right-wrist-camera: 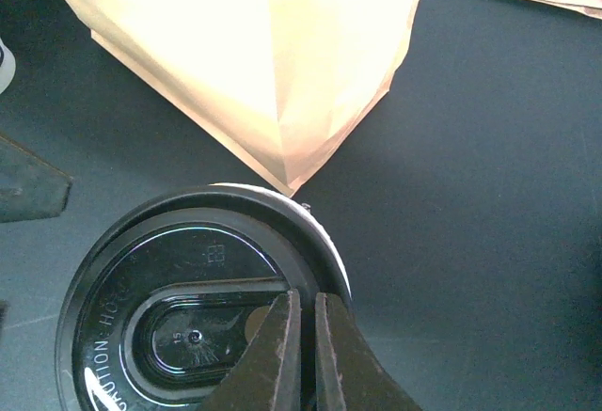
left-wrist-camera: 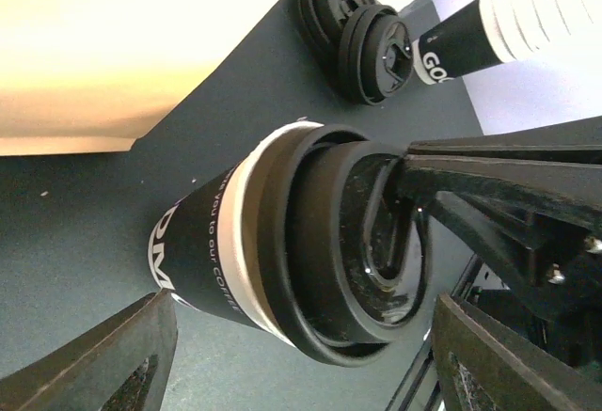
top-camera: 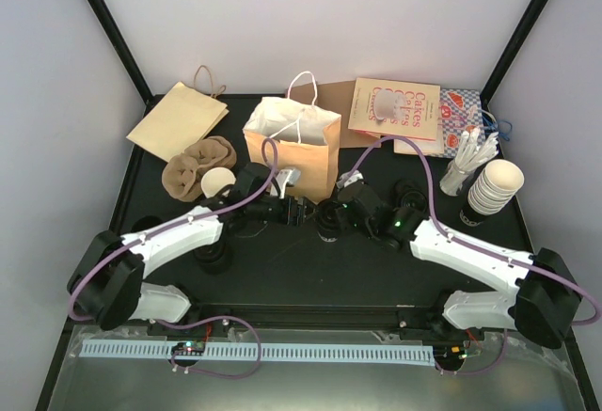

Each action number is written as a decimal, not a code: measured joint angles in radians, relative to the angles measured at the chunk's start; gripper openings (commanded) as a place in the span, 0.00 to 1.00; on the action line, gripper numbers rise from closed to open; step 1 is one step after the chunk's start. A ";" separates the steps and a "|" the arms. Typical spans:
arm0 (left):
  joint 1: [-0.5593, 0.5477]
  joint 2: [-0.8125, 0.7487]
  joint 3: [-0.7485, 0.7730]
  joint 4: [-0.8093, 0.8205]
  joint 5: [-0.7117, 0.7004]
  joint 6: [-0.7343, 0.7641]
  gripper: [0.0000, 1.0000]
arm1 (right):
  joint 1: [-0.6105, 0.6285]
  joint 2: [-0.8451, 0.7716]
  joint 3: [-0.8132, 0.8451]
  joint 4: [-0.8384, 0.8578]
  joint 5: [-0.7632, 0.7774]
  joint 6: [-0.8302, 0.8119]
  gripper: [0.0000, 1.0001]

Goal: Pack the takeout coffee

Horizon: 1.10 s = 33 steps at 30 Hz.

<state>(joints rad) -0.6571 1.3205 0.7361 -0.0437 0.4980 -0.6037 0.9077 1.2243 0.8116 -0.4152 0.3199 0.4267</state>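
Working on a black desk (top-camera: pixel 310 275) boxed in by pale walls and black corner posts, I see, left to right along the back, a flat tan bag (top-camera: pixel 179 119), a brown pulp tray (top-camera: pixel 193 168), a standing paper bag (top-camera: pixel 293 148) with white handles, a cake book (top-camera: pixel 395 108) and a stack of white cups (top-camera: pixel 494 187). The takeout coffee (left-wrist-camera: pixel 202 251) stands upright just in front of the standing paper bag's corner, between my two grippers, with its black lid (right-wrist-camera: pixel 188 308) on. My left gripper (left-wrist-camera: pixel 301 336) is spread wide, one finger on either side of the cup, and it likely grips it. My right gripper (right-wrist-camera: pixel 308 336) sits on the other side with its fingers drawn to a thin slit, tips on the lid near its rim. I cannot tell whether they nip any of it. White print on the cup's black band reads "you to our CO…". The lid's moulded lettering shows part of "CAUTION", then "HO". The cake book's cover repeats "Cakes". Beyond the coffee, beside some loose black lids (left-wrist-camera: pixel 362 39), a black-banded cup (left-wrist-camera: pixel 451 44) shows "GO".
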 measured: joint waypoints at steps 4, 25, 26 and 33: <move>0.000 0.035 0.000 0.012 0.004 -0.004 0.76 | 0.000 0.018 0.010 0.006 0.000 -0.001 0.01; 0.002 0.148 0.000 0.192 0.092 -0.059 0.77 | 0.000 0.094 0.066 0.008 0.006 0.005 0.01; 0.002 0.148 0.000 0.195 0.092 -0.061 0.78 | 0.000 0.093 0.066 0.008 0.010 0.005 0.01; 0.000 0.145 -0.021 0.208 0.088 -0.069 0.83 | 0.001 0.050 0.056 -0.029 0.051 0.019 0.01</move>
<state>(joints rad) -0.6571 1.4658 0.7155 0.1642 0.5861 -0.6727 0.9085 1.2739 0.8680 -0.4446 0.3710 0.4454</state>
